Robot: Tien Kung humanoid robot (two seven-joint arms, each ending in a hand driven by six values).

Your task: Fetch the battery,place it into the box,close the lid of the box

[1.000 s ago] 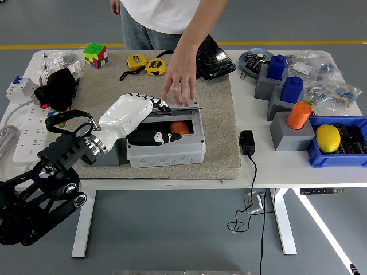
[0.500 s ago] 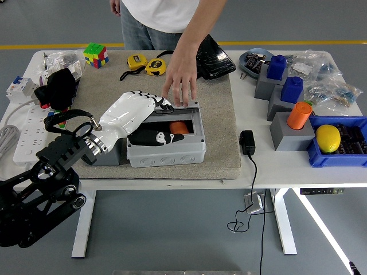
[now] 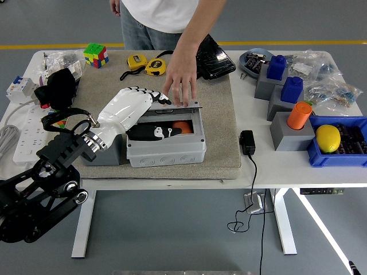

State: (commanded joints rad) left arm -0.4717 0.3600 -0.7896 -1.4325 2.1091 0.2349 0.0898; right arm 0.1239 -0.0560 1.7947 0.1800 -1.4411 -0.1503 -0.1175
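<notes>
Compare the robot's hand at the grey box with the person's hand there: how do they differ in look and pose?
The left hand is white with black fingers; the person's hand is bare. The left hand comes in from the picture's left side over the grey box, its thumb down in the opening; the person's hand reaches from the far side, fingers pointing down, their tips on the lid's top edge. Both meet at the raised lid.
</notes>
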